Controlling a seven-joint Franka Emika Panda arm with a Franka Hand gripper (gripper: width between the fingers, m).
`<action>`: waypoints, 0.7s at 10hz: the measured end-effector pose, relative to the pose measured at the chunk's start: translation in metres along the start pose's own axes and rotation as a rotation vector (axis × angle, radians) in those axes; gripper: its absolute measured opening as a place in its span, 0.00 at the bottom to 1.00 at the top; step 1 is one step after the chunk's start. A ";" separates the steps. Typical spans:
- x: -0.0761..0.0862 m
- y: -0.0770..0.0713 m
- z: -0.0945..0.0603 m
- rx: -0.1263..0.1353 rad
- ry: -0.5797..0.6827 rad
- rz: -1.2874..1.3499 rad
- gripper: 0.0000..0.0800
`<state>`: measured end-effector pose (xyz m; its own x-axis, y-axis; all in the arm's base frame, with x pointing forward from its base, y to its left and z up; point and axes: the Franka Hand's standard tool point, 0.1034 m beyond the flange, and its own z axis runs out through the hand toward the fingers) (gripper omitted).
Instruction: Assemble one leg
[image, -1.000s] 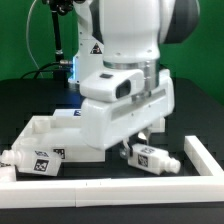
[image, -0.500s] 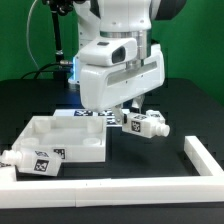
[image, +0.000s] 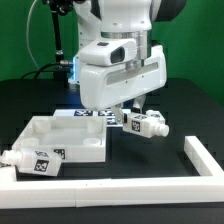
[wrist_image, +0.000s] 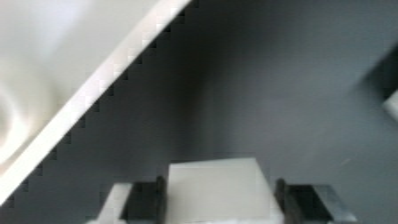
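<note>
Panda arm's gripper (image: 127, 115), jaws clamped on the leg (image: 146, 124), holds it aloft w/ long axis near-level, free end pointing to the exterior view's right, the tray-like tabletop (image: 80, 148) lying below & toward the exterior view's left.

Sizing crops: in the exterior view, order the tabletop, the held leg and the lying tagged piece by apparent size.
1. tabletop, clearly largest.
2. tagged piece and leg: these look alike, and the leg is partly hidden by the arm, so they are unranked.
</note>
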<state>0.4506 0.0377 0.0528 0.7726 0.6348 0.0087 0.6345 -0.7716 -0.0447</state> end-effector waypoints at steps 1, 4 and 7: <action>-0.021 -0.012 -0.001 0.002 -0.009 0.004 0.36; -0.083 -0.047 0.011 0.000 -0.025 0.039 0.36; -0.090 -0.026 0.014 -0.002 -0.020 0.057 0.36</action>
<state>0.3642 0.0007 0.0390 0.8071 0.5902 -0.0137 0.5893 -0.8068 -0.0422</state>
